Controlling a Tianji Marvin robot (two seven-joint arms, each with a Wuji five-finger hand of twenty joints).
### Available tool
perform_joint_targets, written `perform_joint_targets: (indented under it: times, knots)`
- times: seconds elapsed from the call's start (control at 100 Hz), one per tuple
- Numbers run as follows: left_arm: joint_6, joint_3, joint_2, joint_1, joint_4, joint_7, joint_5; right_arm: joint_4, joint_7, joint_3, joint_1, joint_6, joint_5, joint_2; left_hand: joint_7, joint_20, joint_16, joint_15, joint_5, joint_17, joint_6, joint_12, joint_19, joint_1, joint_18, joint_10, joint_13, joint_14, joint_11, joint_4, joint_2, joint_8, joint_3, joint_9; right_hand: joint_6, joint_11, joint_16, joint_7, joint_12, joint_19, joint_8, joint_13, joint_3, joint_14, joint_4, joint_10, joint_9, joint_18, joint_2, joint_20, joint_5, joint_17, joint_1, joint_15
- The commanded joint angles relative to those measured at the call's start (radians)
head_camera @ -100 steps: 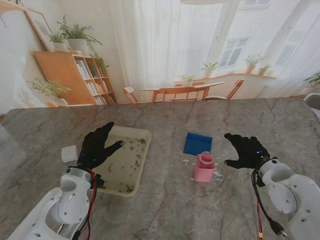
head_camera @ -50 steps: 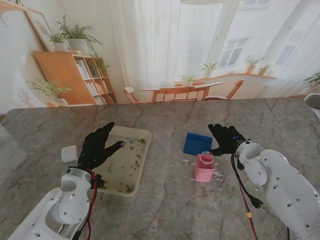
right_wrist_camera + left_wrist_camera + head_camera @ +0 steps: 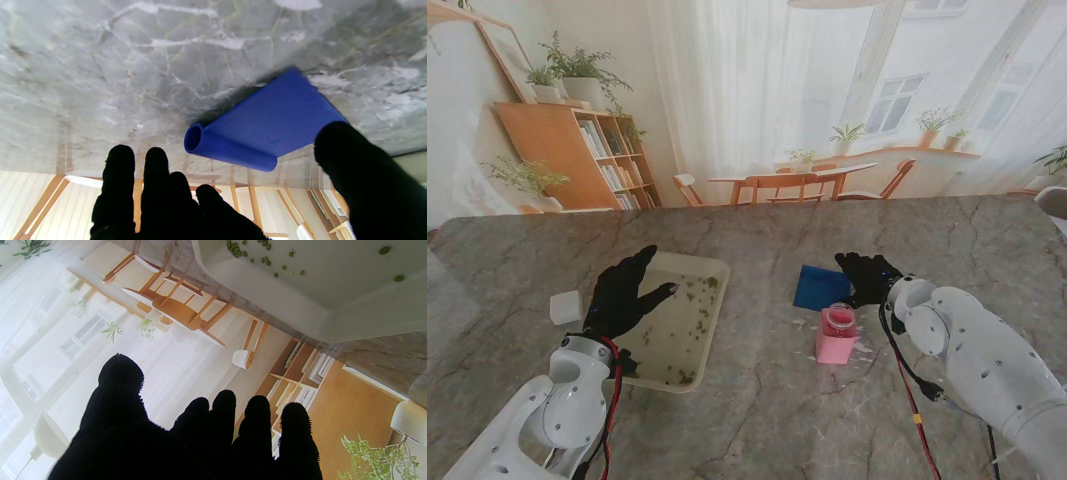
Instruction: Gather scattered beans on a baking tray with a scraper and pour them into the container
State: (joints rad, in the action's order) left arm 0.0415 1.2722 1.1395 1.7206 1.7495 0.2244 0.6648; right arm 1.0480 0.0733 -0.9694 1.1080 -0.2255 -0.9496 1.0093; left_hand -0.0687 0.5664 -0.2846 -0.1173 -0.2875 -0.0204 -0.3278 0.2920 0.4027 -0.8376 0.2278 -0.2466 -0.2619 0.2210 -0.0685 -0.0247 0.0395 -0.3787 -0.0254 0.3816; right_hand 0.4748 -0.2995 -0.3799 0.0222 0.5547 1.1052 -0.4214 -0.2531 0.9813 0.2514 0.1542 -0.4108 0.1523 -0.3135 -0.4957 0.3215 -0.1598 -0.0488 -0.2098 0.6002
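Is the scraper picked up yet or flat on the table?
Flat on the table. The scraper lies unheld; the right hand is open beside it, fingers apart.

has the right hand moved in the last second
Yes. The right hand has swung to the robot's left and slightly farther from me, from right of the pink container to the blue scraper.

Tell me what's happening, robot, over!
Right hand open at the scraper, not gripping. Left hand open over the tray, beans scattered. Pink container near me of the scraper.
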Motion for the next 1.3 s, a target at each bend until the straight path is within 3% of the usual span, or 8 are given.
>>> perform_joint_targets:
  times: [0.0, 0.5, 0.62, 0.67, 0.71, 0.81, 0.88, 1.29]
  knots:
    - [0.002, -0.004, 0.002, 0.003, -0.001, -0.001, -0.005, -0.026, 0.008, 0.016, -0.020, -0.015, 0.014, 0.007, 0.000, -0.013, -0.003, 0.010, -0.022, -0.002, 0.004, 0.005, -0.003, -0.006, -0.021, 0.023, -0.010, -0.025, 0.005, -0.014, -0.028, -0.010, -0.012, 0.005, 0.022, -0.007, 0.013, 0.000, 0.010, 0.021, 0.009, 0.004, -0.018, 0.012, -0.005, 0.003, -0.014, -0.023, 0.008, 0.020, -0.003, 0.006, 0.025, 0.002]
    - [0.003, -0.017, -0.001, -0.010, -0.011, -0.017, -0.004, -0.254, -0.065, 0.265, -0.203, -0.077, 0.141, 0.034, 0.000, -0.012, -0.004, 0.009, -0.022, -0.002, 0.001, 0.006, -0.003, -0.007, -0.024, 0.023, -0.013, -0.027, 0.005, -0.014, -0.034, -0.010, -0.013, 0.005, 0.015, -0.052, 0.009, -0.011, 0.004, 0.022, -0.035, -0.009, -0.010, 0.008, -0.005, 0.008, -0.009, -0.021, -0.003, 0.022, 0.001, -0.004, 0.024, 0.008]
    - [0.006, -0.017, -0.001, -0.010, -0.011, -0.018, -0.004, -0.301, -0.068, 0.330, -0.243, -0.107, 0.168, 0.038, -0.001, -0.012, -0.004, 0.008, -0.023, -0.001, 0.001, 0.006, -0.002, -0.008, -0.025, 0.025, -0.016, -0.026, 0.005, -0.014, -0.036, -0.010, -0.012, 0.006, -0.003, -0.134, 0.006, -0.029, 0.011, 0.021, -0.179, -0.029, -0.003, 0.004, -0.002, 0.017, 0.002, -0.020, -0.009, 0.025, 0.013, -0.017, 0.026, 0.010]
    - [0.006, -0.018, 0.000, -0.010, -0.011, -0.017, -0.006, -0.317, -0.069, 0.354, -0.258, -0.124, 0.174, 0.039, 0.000, -0.012, -0.004, 0.009, -0.022, -0.001, 0.001, 0.006, -0.002, -0.008, -0.025, 0.023, -0.014, -0.029, 0.005, -0.014, -0.036, -0.010, -0.012, 0.006, -0.024, -0.163, 0.004, -0.105, 0.014, 0.022, -0.302, -0.043, 0.006, 0.004, -0.001, 0.033, 0.045, -0.020, -0.017, 0.027, 0.030, -0.023, 0.028, 0.012]
    - [0.007, -0.018, 0.000, -0.010, -0.011, -0.017, -0.006, -0.326, -0.067, 0.369, -0.267, -0.135, 0.179, 0.039, -0.001, -0.012, -0.005, 0.008, -0.023, -0.001, 0.000, 0.006, -0.002, -0.009, -0.025, 0.023, -0.015, -0.028, 0.005, -0.014, -0.037, -0.010, -0.012, 0.007, -0.060, -0.181, 0.003, -0.143, 0.018, 0.022, -0.329, -0.052, 0.011, 0.003, 0.000, 0.049, 0.089, -0.020, -0.024, 0.027, -0.016, -0.027, 0.025, 0.014]
    - [0.007, -0.017, 0.000, -0.010, -0.011, -0.017, -0.006, -0.338, -0.065, 0.405, -0.288, -0.155, 0.176, 0.035, -0.001, -0.011, -0.005, 0.008, -0.023, -0.001, -0.001, 0.006, -0.001, -0.010, -0.025, 0.023, -0.017, -0.028, 0.004, -0.014, -0.037, -0.010, -0.012, 0.007, -0.126, -0.194, 0.004, -0.186, 0.021, 0.020, -0.333, -0.071, 0.025, 0.007, 0.001, 0.065, 0.138, -0.025, -0.041, 0.026, -0.125, -0.035, 0.021, 0.012]
    - [0.007, -0.017, 0.000, -0.010, -0.012, -0.018, -0.007, -0.335, -0.057, 0.421, -0.296, -0.160, 0.168, 0.029, -0.001, -0.011, -0.005, 0.007, -0.023, -0.001, 0.000, 0.006, -0.001, -0.011, -0.024, 0.023, -0.018, -0.026, 0.004, -0.014, -0.037, -0.010, -0.012, 0.008, -0.131, -0.195, 0.004, -0.188, 0.023, 0.019, -0.326, -0.069, 0.034, 0.009, 0.003, 0.063, 0.139, -0.025, -0.046, 0.026, -0.139, -0.035, 0.020, 0.010]
    - [0.006, -0.017, 0.000, -0.010, -0.012, -0.017, -0.009, -0.295, 0.024, 0.480, -0.298, -0.052, 0.140, 0.009, -0.002, -0.011, -0.005, 0.008, -0.026, -0.002, 0.000, 0.006, -0.001, -0.016, -0.024, 0.026, -0.019, -0.029, 0.004, -0.015, -0.042, -0.011, -0.013, 0.010, -0.073, -0.265, -0.021, -0.183, 0.092, 0.019, -0.326, -0.053, 0.067, 0.028, 0.003, 0.015, 0.100, -0.039, -0.084, 0.025, -0.112, -0.021, -0.010, 0.063]
